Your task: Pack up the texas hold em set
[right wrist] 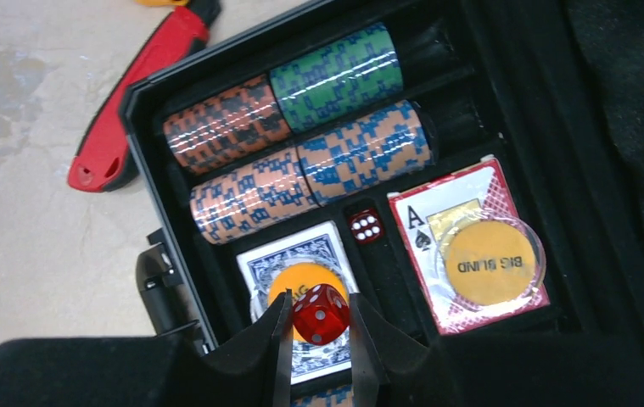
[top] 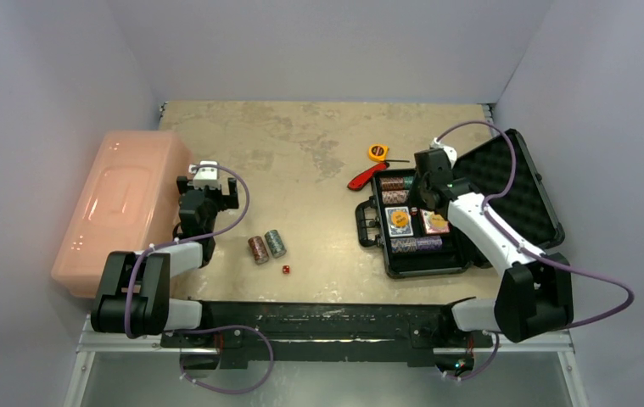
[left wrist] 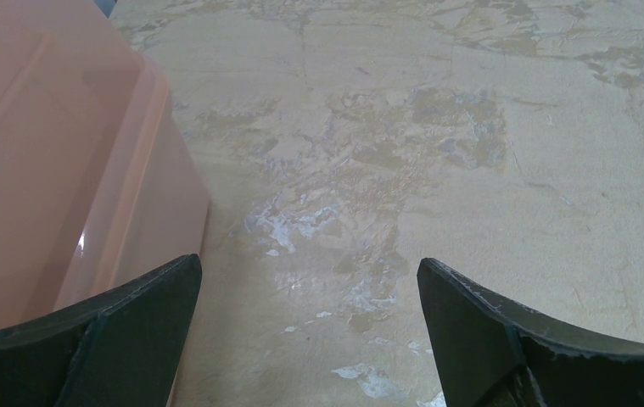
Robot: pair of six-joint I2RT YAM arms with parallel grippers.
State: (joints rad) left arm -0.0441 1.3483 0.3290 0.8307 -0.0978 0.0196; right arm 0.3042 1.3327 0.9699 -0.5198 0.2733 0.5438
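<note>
the table [top: 318, 153] carries all items. the pink bin [top: 123, 203] sits at its left edge, upside down. the black case [top: 424, 270] lies open at the right side, with its foam lid [top: 513, 182] swung back to the far right and its handle [right wrist: 161, 288] facing left.

the left gripper [left wrist: 308, 267] hangs just beside the bin, fingers spread wide over bare table and holding nothing. the right gripper [right wrist: 319, 298] hangs over the case tray, fingers clamped on a red die [right wrist: 322, 315] above the blue deck [right wrist: 267, 254].

a red-handled tool [right wrist: 131, 110] lies touching the far left corner of the case, with a yellow tape measure [top: 378, 153] just beyond it.

four chip rolls [right wrist: 288, 89] fill two rows at the far end of the tray. two loose chip rolls [top: 267, 247] lie side by side on the table between the arms, well apart from the case.

the red deck [right wrist: 411, 229] lies to the right of the blue deck. a clear disc marked "big blind" [right wrist: 490, 263] rests on the red deck; an orange-centred disc [right wrist: 297, 284] rests on the blue deck.

a second die [right wrist: 366, 225] sits in the slot between the decks. a third die [top: 286, 270] lies on the table near the loose rolls.
</note>
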